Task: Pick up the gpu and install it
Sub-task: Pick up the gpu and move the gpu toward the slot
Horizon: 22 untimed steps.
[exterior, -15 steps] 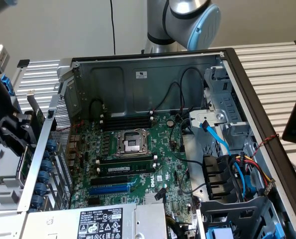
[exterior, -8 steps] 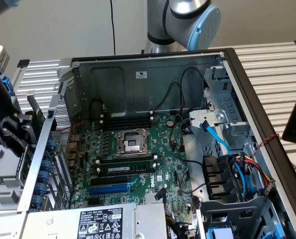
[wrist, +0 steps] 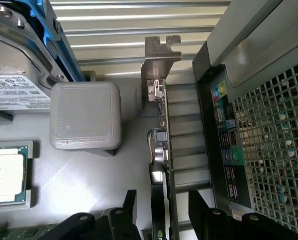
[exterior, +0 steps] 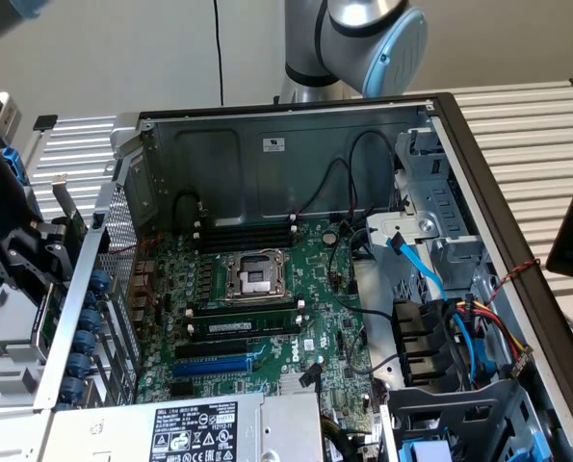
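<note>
The gpu (wrist: 163, 107) stands on edge on the grey surface just outside the computer case, its silver end bracket (wrist: 160, 50) pointing away from the wrist camera and the thin green card edge running back toward it. My gripper (wrist: 161, 212) is open, with one black finger (wrist: 129, 207) on each side of the card and a gap showing on both sides. In the exterior view the gpu (exterior: 74, 229) stands at the far left beside the case's perforated rear wall, with my gripper (exterior: 53, 252) down around it.
The open case holds the large green motherboard (exterior: 267, 298) with an empty blue slot (exterior: 209, 366). Its rear port panel (wrist: 225, 145) and mesh grille (wrist: 274, 150) lie close beside the card. A grey block (wrist: 86, 115), a blue-railed drive (wrist: 18, 65) and a boxed processor (wrist: 6, 172) flank the other side.
</note>
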Available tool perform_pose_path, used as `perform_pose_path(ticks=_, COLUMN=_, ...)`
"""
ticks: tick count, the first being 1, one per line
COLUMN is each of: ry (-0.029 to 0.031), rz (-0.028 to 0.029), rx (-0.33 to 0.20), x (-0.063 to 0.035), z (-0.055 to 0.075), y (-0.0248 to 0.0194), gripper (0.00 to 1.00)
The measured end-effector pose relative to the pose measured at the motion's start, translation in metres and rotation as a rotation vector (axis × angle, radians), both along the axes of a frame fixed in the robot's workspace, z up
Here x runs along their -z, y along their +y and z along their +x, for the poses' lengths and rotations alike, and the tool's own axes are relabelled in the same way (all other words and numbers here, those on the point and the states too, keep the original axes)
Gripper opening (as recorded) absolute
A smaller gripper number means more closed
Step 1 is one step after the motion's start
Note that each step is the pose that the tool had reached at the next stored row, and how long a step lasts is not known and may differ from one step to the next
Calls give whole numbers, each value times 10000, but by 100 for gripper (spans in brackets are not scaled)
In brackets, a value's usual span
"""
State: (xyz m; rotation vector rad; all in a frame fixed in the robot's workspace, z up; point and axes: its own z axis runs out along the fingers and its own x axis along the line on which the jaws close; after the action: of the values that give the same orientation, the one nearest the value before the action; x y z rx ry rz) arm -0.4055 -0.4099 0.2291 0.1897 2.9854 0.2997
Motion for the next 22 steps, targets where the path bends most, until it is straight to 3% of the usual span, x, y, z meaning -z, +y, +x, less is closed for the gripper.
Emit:
perform_pose_path(ticks=11, ry=0, rz=-3, rx=-22, x=26, z=3, y=3, gripper=51)
perform_pose_path(ticks=12, ry=0, rz=-3, rx=-22, x=28, z=3, y=3, gripper=44)
perform_pose_path(ticks=22, ry=0, rz=-2, rx=-23, x=49, z=7, y=22, gripper=44)
